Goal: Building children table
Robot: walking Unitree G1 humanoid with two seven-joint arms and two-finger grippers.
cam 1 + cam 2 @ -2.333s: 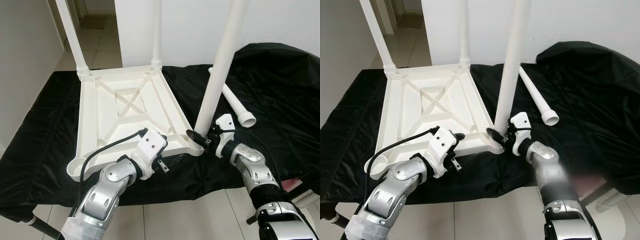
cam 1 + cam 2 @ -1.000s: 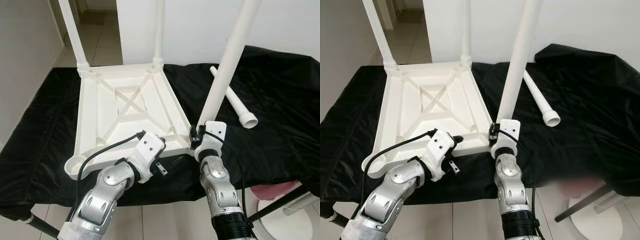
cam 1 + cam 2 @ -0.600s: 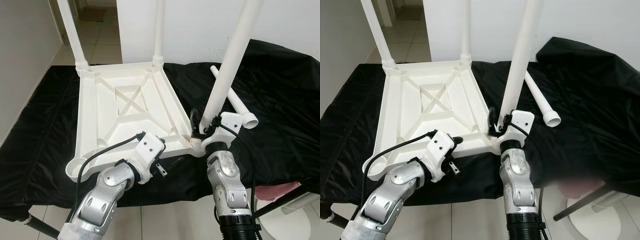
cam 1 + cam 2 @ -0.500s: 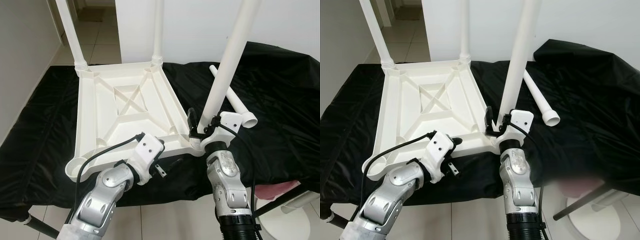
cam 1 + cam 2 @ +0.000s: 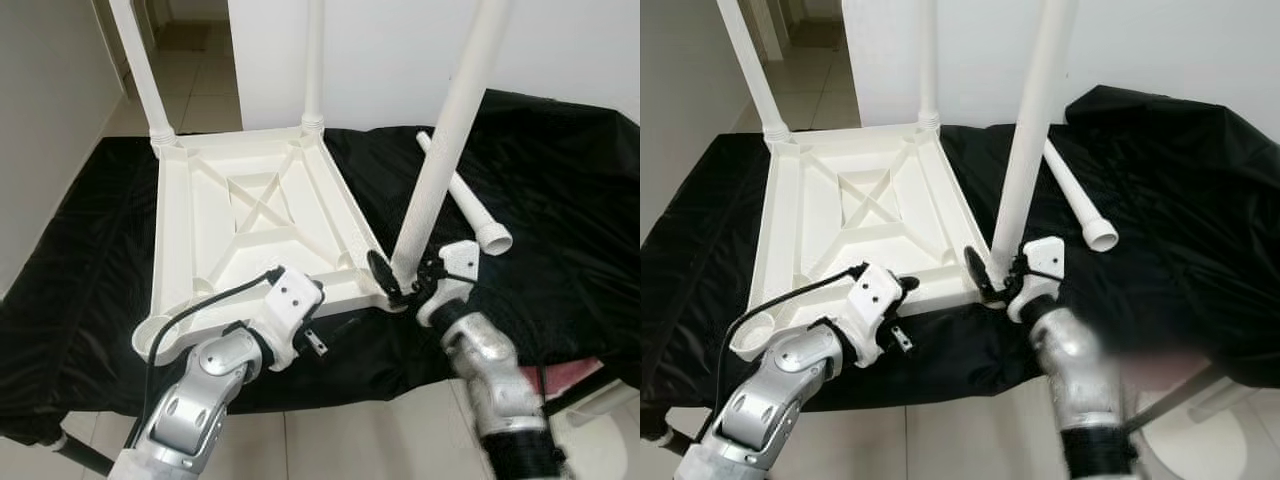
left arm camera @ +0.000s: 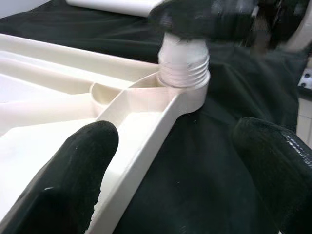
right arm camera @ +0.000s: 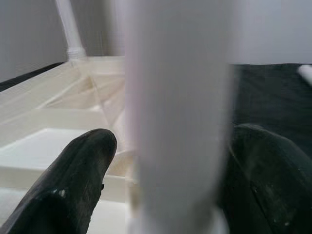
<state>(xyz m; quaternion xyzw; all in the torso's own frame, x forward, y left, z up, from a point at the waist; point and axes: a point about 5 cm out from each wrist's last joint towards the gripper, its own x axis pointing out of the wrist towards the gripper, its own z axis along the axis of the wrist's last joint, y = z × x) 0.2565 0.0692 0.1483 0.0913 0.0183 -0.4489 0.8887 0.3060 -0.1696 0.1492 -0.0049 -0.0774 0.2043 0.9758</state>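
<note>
Tabletop point(image 5: 250, 225): white plastic, laid upside down on a black cloth point(image 5: 560, 190), its ribbed underside facing up.
Near-right corner socket point(image 6: 187, 90): taken as the landmark; a white leg point(image 5: 445, 150) is seen standing upright in it, its threaded end visible at the collar.
Right gripper point(image 5: 400, 277): placed at the foot of that leg, just above the socket; one black finger is seen on each side of the leg in the right wrist view, but whether the pads press on it cannot be told.
Left gripper point(image 6: 165, 165): held at the tabletop's near edge, just beside the socket on the side toward the tabletop's middle; its fingers point(image 6: 73, 175) are spread apart, one over the white rim, the other over the cloth, nothing being grasped.
Far legs: two more white legs point(image 5: 140, 70) are seen standing in the corners away from the socket.
Loose leg point(image 5: 465, 195): left lying on the cloth beyond the socket, apart from the tabletop.
</note>
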